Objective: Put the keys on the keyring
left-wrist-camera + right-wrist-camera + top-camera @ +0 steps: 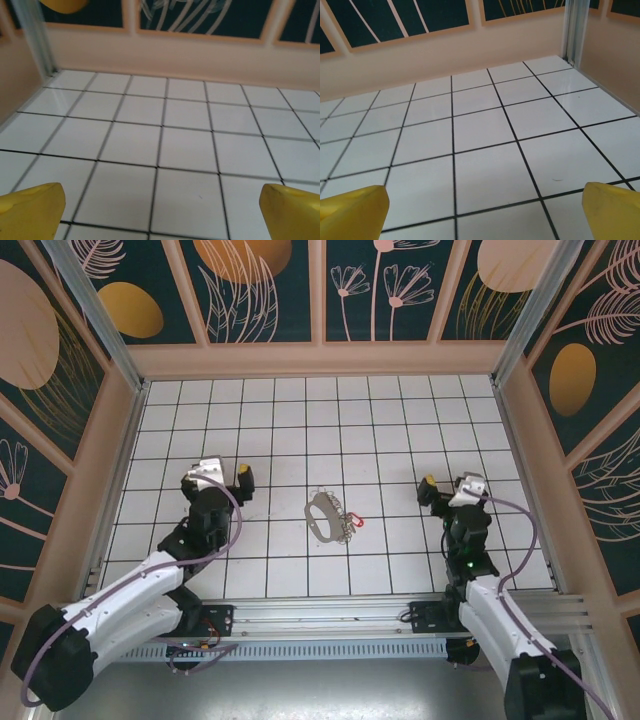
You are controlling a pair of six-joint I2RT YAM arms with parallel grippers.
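The broad grey-tan keyring (326, 514) lies flat near the centre of the white tiled tabletop (270, 420), between the two arms and well apart from both. A cluster of small metal pieces (347, 524) sits on its right side. The small silver key with the red plastic head (357, 521) lies against that cluster; whether it is threaded onto the loop cannot be told. The left claw (161, 212) stands wide, yellow fingertips (31, 210) far apart, holding nothing. The right claw (482, 214) stands equally wide and empty above bare tiles.
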